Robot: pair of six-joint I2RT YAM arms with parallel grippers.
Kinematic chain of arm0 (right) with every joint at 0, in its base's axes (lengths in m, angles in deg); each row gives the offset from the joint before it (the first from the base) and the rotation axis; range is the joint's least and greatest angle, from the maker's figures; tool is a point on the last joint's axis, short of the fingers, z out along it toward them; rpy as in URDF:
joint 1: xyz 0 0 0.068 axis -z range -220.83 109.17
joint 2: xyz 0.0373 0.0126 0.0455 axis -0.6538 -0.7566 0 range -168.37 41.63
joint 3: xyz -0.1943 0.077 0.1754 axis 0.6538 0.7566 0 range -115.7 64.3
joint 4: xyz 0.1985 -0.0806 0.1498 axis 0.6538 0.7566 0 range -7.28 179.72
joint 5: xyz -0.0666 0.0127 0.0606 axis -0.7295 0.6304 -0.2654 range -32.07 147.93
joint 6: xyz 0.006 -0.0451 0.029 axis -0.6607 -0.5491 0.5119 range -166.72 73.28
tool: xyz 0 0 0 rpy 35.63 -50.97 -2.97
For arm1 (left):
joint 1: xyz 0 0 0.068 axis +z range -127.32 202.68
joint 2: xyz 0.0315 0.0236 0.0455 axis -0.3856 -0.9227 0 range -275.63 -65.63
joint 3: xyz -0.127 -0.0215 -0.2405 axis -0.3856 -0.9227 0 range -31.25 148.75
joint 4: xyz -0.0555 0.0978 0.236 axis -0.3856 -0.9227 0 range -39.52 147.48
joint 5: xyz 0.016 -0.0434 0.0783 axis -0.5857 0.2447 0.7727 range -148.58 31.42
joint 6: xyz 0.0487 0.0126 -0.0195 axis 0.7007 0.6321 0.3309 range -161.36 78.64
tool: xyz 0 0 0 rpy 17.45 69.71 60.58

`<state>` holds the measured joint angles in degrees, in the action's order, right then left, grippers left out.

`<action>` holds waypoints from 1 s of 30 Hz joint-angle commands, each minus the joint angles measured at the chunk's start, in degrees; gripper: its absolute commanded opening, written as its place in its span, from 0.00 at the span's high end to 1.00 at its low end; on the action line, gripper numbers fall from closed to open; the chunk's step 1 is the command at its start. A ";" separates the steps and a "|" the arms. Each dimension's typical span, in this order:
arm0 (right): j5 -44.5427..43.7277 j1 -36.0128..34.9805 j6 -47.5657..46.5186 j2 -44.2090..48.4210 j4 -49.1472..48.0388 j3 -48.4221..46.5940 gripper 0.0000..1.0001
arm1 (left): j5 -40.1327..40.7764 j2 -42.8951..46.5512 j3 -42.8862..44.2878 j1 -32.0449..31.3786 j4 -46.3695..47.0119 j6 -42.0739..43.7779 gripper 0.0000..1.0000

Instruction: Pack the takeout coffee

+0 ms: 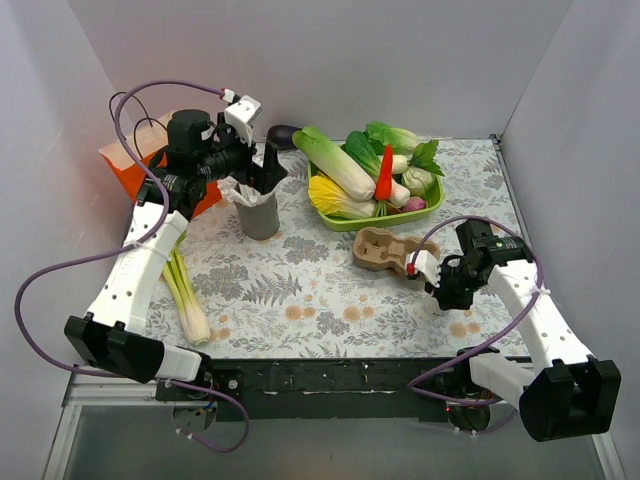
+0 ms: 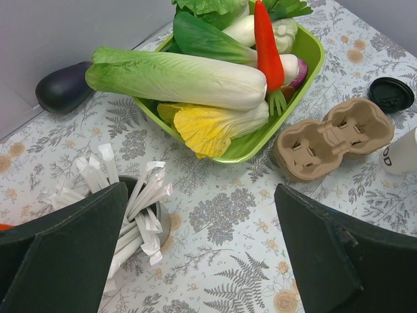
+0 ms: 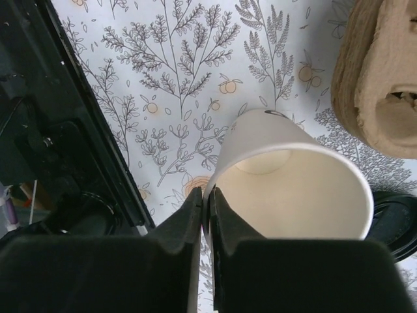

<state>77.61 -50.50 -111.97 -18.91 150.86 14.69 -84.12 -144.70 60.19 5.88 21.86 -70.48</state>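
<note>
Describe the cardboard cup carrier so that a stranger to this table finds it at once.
Find the green tray of vegetables at the back of the table. Just in front of its near edge lies the cup carrier. It is the only brown pulp thing, with two round wells, both empty; the white paper cup and black lid beside it are smooth.

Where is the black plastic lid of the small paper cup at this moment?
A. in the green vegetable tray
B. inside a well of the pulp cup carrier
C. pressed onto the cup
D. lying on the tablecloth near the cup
D: the black lid lies flat on the tablecloth, and the right wrist view looks straight into the open, lidless paper cup.
</note>
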 commanded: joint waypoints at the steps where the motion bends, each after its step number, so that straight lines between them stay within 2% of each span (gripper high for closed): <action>1: 0.09 -1.22 0.57 0.06 1.90 -2.06 0.98 | 1.28 2.08 0.06 -0.87 -0.42 1.61 0.02; 4: 1.32 -2.63 0.66 1.02 5.33 -4.70 0.99 | 1.37 1.90 -0.03 -1.04 -0.33 1.88 0.02; 8: 0.36 -7.02 5.39 3.05 7.18 -13.91 0.99 | 1.90 1.90 -0.03 -1.04 -0.33 1.88 0.02; 12: 2.10 -16.57 10.13 0.34 7.01 -22.43 0.99 | 2.33 1.90 -0.12 -1.22 -0.59 4.07 0.02; 14: 3.16 -20.54 12.25 -4.58 6.92 -25.61 0.99 | 3.65 1.99 0.14 -1.31 -0.68 4.34 0.02; 18: 3.09 -30.81 14.37 -11.09 -0.52 -30.99 0.99 | 10.84 2.08 0.85 -1.57 0.97 4.60 0.02; 19: 2.39 -32.32 11.93 -13.10 -2.12 -32.73 0.99 | 23.83 1.90 0.15 -1.66 2.81 3.99 0.02; 20: 1.77 -33.56 10.69 -14.42 -3.53 -33.53 0.99 | 31.61 1.99 -0.47 -1.75 5.36 2.51 0.02; 22: 1.85 -36.29 7.53 -18.80 -6.16 -37.12 0.99 | 43.23 2.25 -1.70 -1.22 12.04 5.55 0.02; 24: 1.85 -38.83 4.01 -21.81 -7.23 -38.81 0.99 | 44.61 1.38 0.13 -1.31 10.76 7.24 0.02; 26: 1.59 -41.90 0.33 -25.76 -7.67 -39.87 0.99 | 43.83 1.28 3.21 -1.31 6.55 4.44 0.02; 30: 4.39 -43.33 -1.72 -29.90 -11.18 -39.25 0.99 | 44.16 2.69 1.56 -1.22 5.03 3.89 0.02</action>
<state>79.12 -92.38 -108.83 -46.56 143.78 -23.07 -45.76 -144.55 61.00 4.75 28.37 -66.29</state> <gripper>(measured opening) 0.038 0.981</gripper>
